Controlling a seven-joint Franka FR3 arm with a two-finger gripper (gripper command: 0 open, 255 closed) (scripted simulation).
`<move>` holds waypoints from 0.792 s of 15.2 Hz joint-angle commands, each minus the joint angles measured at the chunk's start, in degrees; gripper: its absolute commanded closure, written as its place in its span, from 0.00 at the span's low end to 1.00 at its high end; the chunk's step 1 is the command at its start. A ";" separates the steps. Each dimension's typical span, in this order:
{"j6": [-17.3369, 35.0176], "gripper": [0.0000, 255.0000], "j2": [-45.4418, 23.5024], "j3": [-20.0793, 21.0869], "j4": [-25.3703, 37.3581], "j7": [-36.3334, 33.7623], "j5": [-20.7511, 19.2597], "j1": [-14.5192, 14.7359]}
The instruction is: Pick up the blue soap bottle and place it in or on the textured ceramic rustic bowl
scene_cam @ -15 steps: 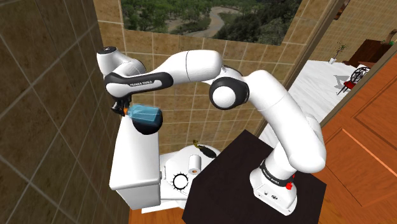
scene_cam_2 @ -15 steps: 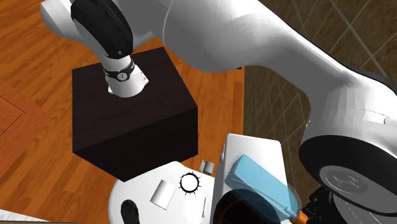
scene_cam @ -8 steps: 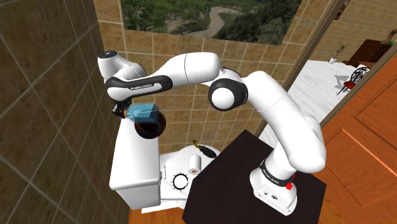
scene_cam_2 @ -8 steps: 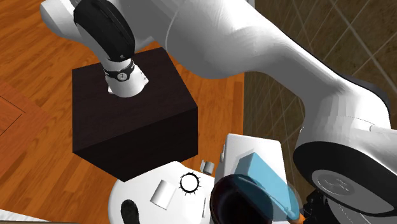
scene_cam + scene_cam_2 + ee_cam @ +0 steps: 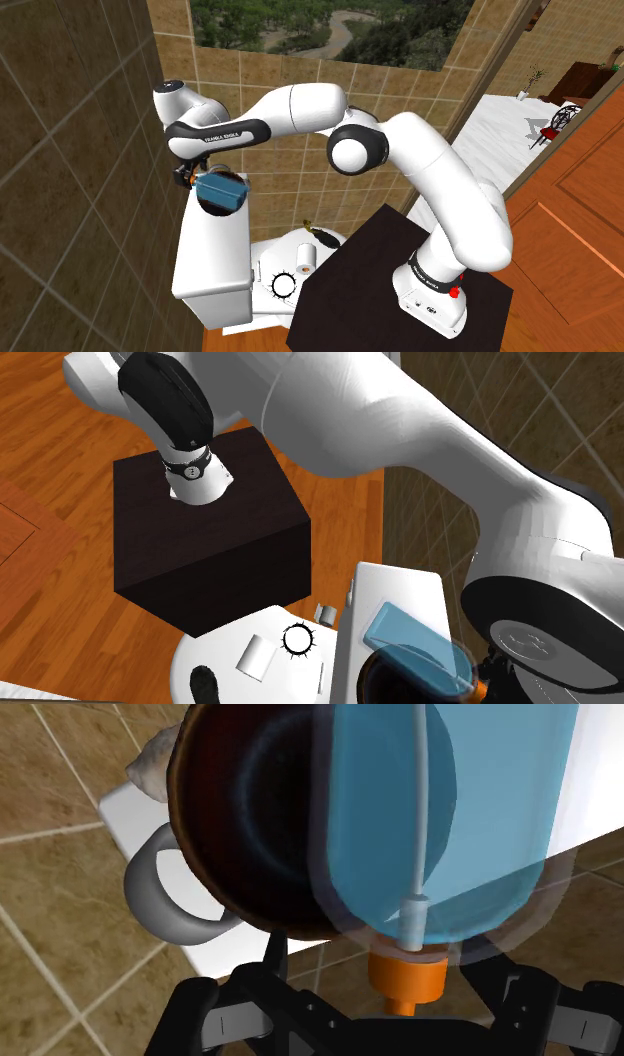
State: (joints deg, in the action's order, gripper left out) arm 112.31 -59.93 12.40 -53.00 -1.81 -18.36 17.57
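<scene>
Starting big: white arm (image 5: pixel 300 105) folded over from the stand at the lower right of the shoulder view and stretched toward the upper left, presumably to get above the white toilet tank (image 5: pixel 210 265) against the tiled wall. Sitting on that tank's lid, left of centre in the same view: dark brown bowl (image 5: pixel 225 208), mouth up, nicely set for a drop from above. Blue soap bottle (image 5: pixel 450 804) lying tilted in the bowl's mouth, low at the bottom right of the second exterior view, orange cap (image 5: pixel 405 982) pointing back at the claw. Looks too long to lie flat inside, hence the lean over the rim. Gripper (image 5: pixel 388 989) spread wide, straddling the cap without touching it on either side, gripping nothing. Reads as a finished placement. Just needs a clean retreat without clipping that cap and tipping the bottle out.
</scene>
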 commanded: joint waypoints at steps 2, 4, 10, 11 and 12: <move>-0.74 0.00 1.26 0.13 -0.61 0.01 0.10 -0.08; -3.25 0.00 2.93 0.37 0.24 0.20 0.38 0.13; -4.33 0.00 3.48 0.46 0.78 0.29 0.50 0.24; -4.33 0.00 3.48 0.46 0.78 0.29 0.50 0.24; -4.33 0.00 3.48 0.46 0.78 0.29 0.50 0.24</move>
State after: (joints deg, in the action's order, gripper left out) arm 107.99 -56.46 12.86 -52.22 -1.52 -17.86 17.82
